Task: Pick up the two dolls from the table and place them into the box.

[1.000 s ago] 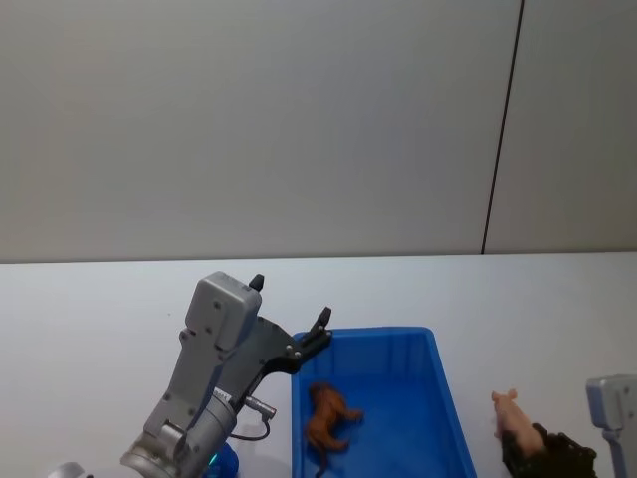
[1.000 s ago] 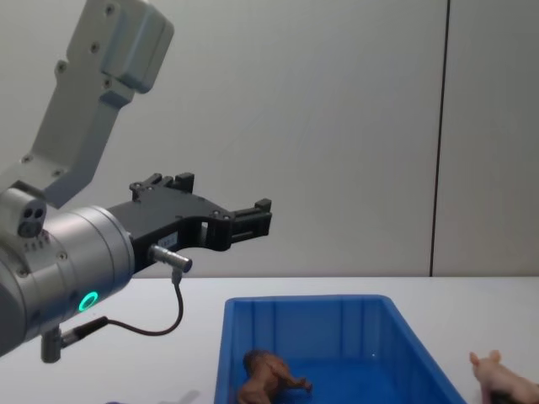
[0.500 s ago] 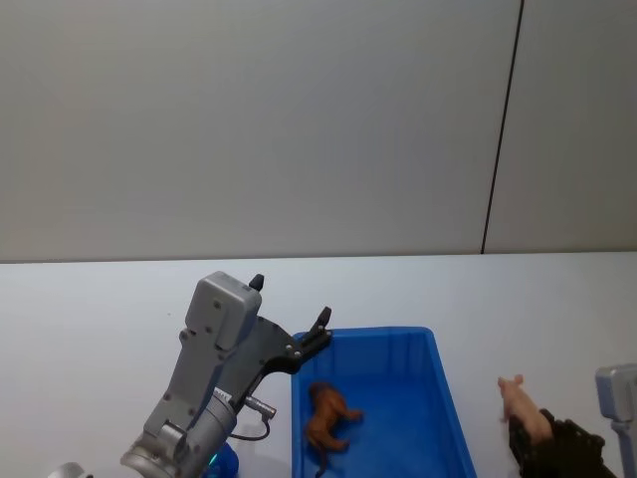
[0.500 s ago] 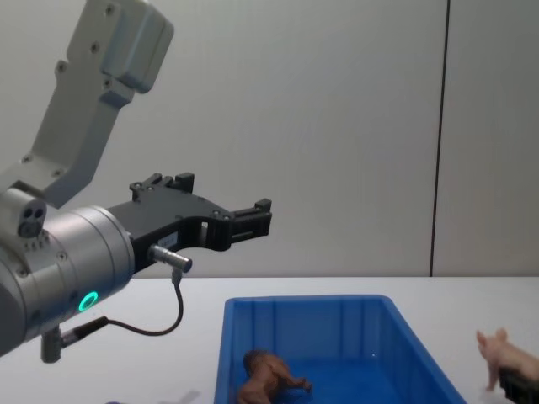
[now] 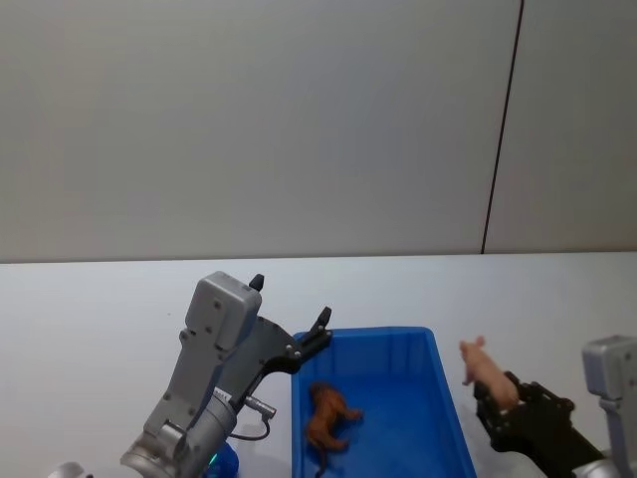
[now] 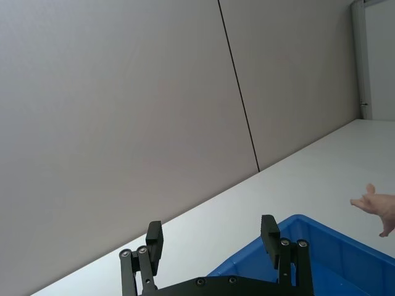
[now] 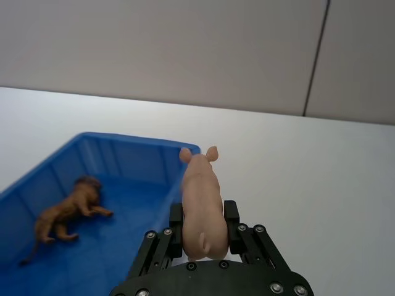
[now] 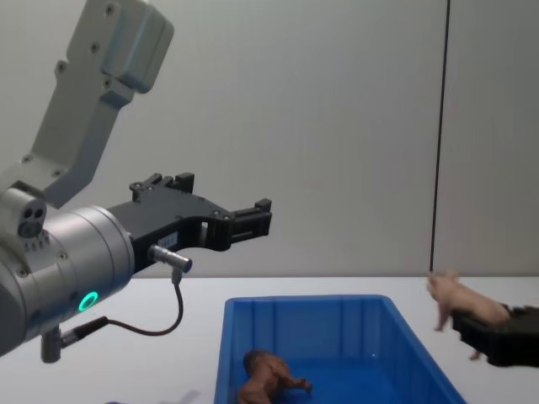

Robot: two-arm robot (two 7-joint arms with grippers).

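Observation:
The brown doll (image 5: 328,418) lies on its side inside the blue box (image 5: 383,334), also seen in the right wrist view as the brown doll (image 7: 68,213) and in the chest view (image 8: 269,379). My right gripper (image 5: 496,403) is shut on the pale pink pig doll (image 5: 483,366), holding it in the air just right of the box's right rim. The pig (image 7: 202,203) sits snout-forward between the fingers (image 7: 176,219). My left gripper (image 8: 221,192) hangs open above the box's far left corner, holding nothing.
The white table (image 5: 100,299) spreads left of, beyond and right of the box. A grey wall with a dark vertical seam (image 5: 503,129) stands behind. The left arm's grey body (image 5: 209,368) rises by the box's left side.
My right gripper has lifted the pink pig and carried it left, closer to the box's right rim. The left arm and the brown doll have not moved.

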